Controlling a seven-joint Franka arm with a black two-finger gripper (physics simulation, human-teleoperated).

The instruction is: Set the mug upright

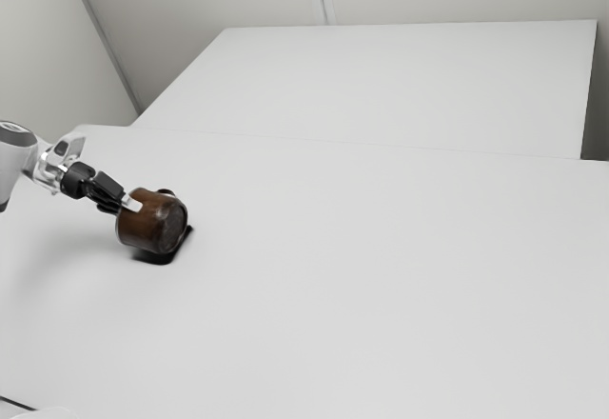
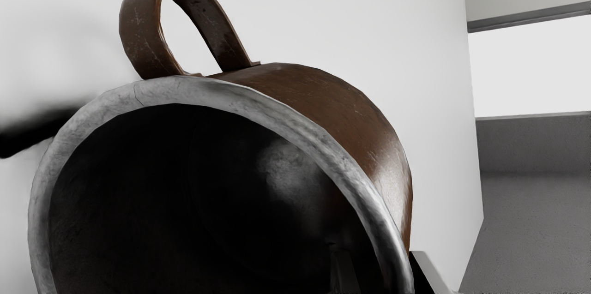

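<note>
Pale rim [image 2: 175, 91] of brown mug [image 2: 323, 95] nearest camera in wrist view. White table [image 1: 381, 276], broad and plain, spreading across exterior view. White arm [image 1: 11, 167], reaching in from exterior view's left. Mug tipped over on its side, above table's part at exterior view's left, mouth toward black claw [image 1: 131, 206], base turned away. Claw pinching mug's wall, one finger inside mouth, other outside. Looped handle [image 2: 143, 31] on mug's side, away from fingers.
</note>
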